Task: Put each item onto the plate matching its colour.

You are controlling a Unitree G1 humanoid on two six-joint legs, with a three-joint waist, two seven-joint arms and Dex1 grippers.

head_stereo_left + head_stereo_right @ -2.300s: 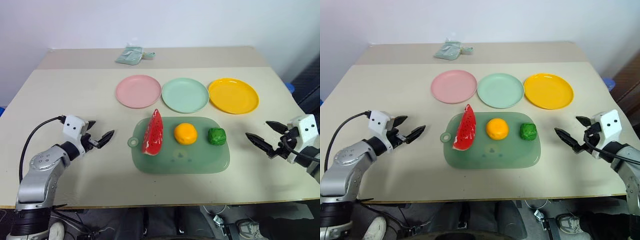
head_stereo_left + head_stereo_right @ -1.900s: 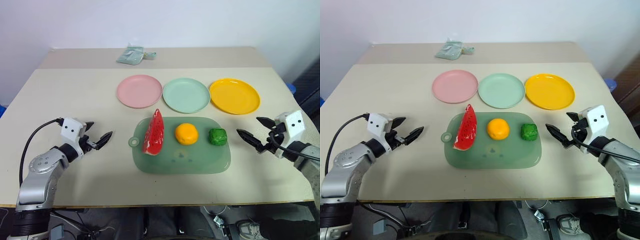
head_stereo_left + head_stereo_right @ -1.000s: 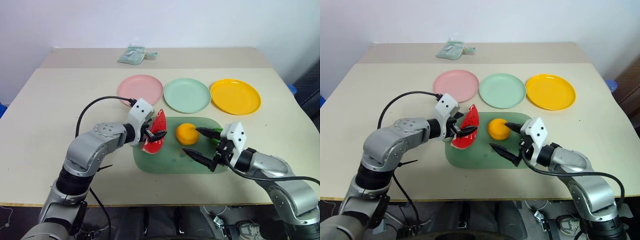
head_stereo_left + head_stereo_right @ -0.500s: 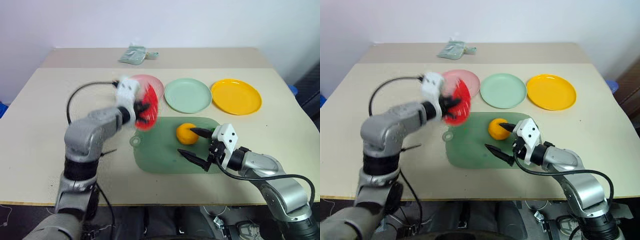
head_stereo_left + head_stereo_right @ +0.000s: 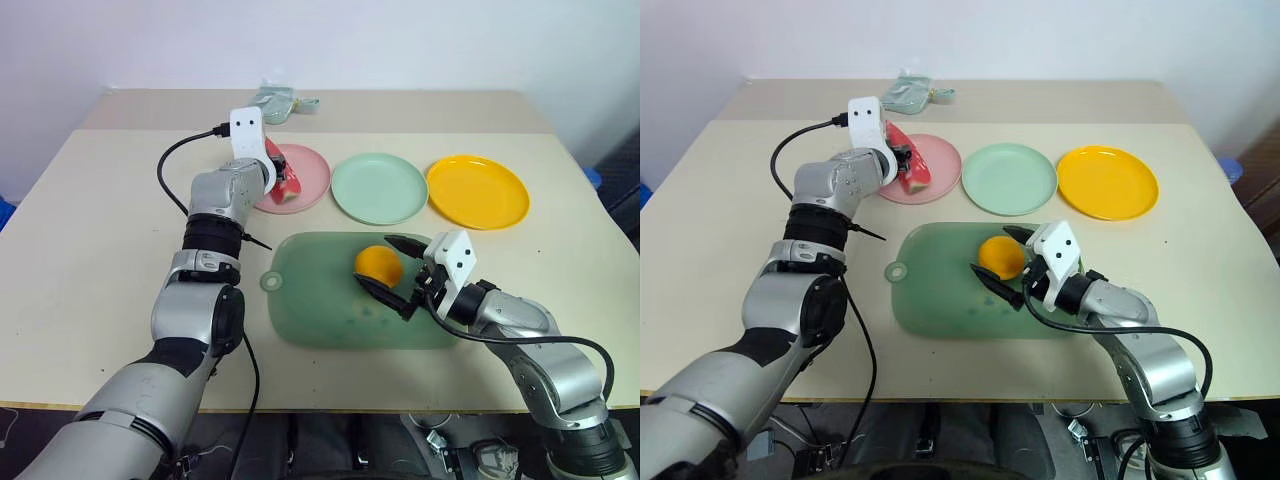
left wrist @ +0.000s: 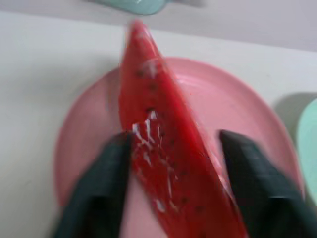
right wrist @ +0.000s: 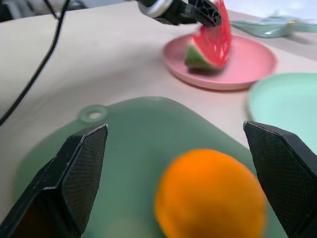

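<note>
The red watermelon wedge rests on the pink plate, rind down. My left gripper is over that plate, open, one black finger on each side of the wedge. The round orange fruit lies on the green mat. My right gripper is open and level, with its fingers standing wide on either side of the fruit, not touching it. The mint green plate and the yellow plate are bare.
The translucent green mat lies in front of the plates, near the table's front. A folded pale-green cloth packet lies at the far edge behind the pink plate. A black cable loops from my left wrist.
My left arm carried the watermelon wedge forward from above the mat to the pink plate and its fingers spread apart. The right gripper edged closer around the orange fruit.
</note>
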